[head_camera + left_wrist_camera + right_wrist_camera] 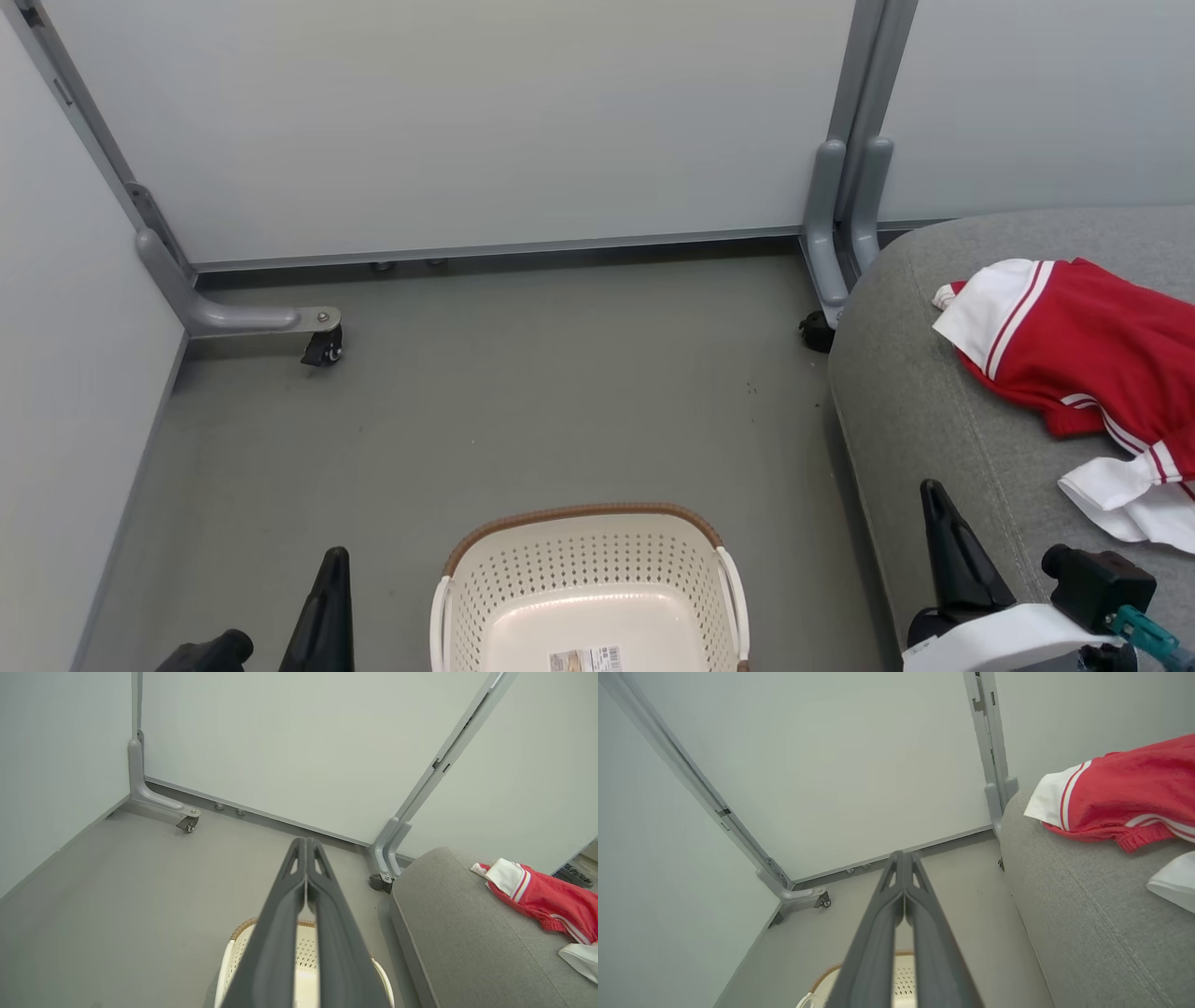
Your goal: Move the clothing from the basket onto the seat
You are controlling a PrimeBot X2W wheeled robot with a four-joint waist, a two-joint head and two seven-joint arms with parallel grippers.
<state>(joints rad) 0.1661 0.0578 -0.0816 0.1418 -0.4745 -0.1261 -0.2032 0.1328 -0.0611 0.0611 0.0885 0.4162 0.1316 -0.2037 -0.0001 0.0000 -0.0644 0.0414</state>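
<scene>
Red clothing (1083, 355) with white trim lies crumpled on the grey seat (934, 411), at the right. The cream perforated basket (588, 560) stands on the floor (513, 392) beside the seat. The left gripper (306, 847) and right gripper (903, 858) flank the basket, fingers pressed together, holding nothing.

1. The basket (583, 560) is placed on the floor (513, 392), in front of the partition panels (467, 121).
2. The seat (934, 411) is found to the right of the basket, near but apart.
3. The clothing (1092, 345) is laid on the seat.
4. The left gripper (334, 560) is seen left of the basket, the right gripper (934, 495) right of it, at the seat's edge.
</scene>
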